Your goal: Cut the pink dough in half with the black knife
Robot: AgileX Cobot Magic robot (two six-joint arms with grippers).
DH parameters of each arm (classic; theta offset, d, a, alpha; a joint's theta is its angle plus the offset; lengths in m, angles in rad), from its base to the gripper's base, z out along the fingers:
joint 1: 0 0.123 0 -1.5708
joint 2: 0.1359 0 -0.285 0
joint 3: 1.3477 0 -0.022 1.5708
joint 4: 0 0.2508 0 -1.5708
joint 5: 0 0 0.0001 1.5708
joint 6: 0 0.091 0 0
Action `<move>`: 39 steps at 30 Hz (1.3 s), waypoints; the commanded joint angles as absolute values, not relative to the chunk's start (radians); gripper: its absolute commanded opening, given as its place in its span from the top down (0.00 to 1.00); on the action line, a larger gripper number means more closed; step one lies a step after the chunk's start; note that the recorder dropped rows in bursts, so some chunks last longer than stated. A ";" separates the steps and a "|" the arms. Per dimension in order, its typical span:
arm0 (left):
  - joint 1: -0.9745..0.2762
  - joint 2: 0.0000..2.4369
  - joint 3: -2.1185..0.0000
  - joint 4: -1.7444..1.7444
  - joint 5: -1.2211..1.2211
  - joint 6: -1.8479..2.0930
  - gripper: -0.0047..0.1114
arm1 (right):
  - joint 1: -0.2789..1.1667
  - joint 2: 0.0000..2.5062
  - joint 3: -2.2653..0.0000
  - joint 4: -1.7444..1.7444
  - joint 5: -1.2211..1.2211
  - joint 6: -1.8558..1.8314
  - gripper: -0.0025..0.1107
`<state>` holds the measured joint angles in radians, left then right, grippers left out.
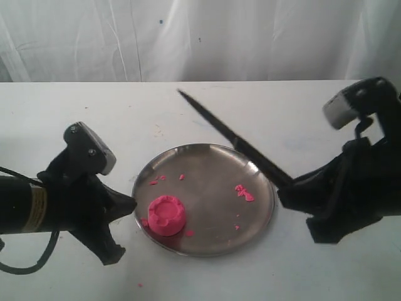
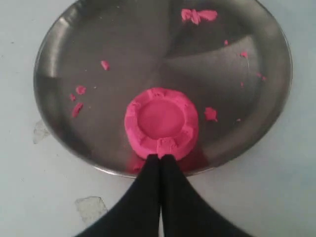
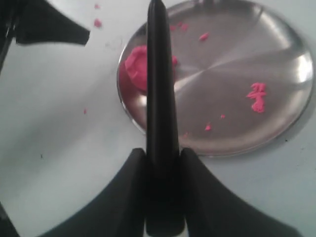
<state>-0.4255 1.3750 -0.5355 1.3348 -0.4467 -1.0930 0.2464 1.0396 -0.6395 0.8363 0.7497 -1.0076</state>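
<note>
The pink dough [image 1: 166, 216] [image 2: 161, 121] [image 3: 137, 66] is a whole round puck with a dented top. It sits near the front left rim of the steel plate [image 1: 207, 188] [image 2: 123, 39] [image 3: 227, 74]. My left gripper [image 1: 133, 205] [image 2: 159, 157] is shut and empty, its tips in the air by the plate's left edge, short of the puck. My right gripper [image 1: 285, 191] [image 3: 163, 153] is shut on the handle of the black knife [image 1: 232, 138] [image 3: 160, 98]. The blade is held up in the air, slanting over the plate's right and far rim, its tip pointing far left.
Small pink crumbs [image 1: 244, 193] [image 2: 197, 15] [image 3: 256, 96] lie scattered on the plate, and a few lie on the white table [image 1: 139, 285]. A white curtain hangs behind the table.
</note>
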 commanded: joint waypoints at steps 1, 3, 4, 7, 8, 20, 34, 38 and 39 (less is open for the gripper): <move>-0.432 1.394 -0.582 1.363 -0.425 -0.808 0.96 | 0.374 1.087 -0.638 0.620 0.609 -0.815 0.98; -0.432 1.394 -0.610 1.335 -0.425 -0.779 0.96 | 0.418 1.119 -0.638 0.552 0.590 -0.754 0.98; -0.432 1.394 -0.627 1.322 -0.427 -0.779 0.96 | 0.440 1.136 -0.638 0.545 0.590 -0.761 0.98; -0.432 1.395 -0.675 1.258 -0.433 -0.779 0.96 | 0.498 1.214 -0.651 0.536 0.587 -0.855 0.98; -0.432 1.396 -0.688 1.245 -0.431 -0.778 0.96 | 0.513 1.247 -0.662 0.536 0.577 -0.906 0.98; -0.432 1.524 -0.746 1.154 -0.355 -0.724 0.96 | 0.538 1.565 -0.850 0.434 0.483 -1.114 0.98; -0.376 1.547 -0.746 1.025 -0.320 -0.724 0.96 | 0.538 1.597 -0.847 0.474 0.519 -1.107 0.98; -0.362 1.547 -0.746 1.025 -0.327 -0.724 0.96 | 0.535 1.597 -0.820 0.474 0.529 -1.093 0.98; -0.362 1.549 -0.746 1.025 -0.339 -0.726 0.96 | 0.535 1.597 -0.811 0.474 0.519 -1.089 0.98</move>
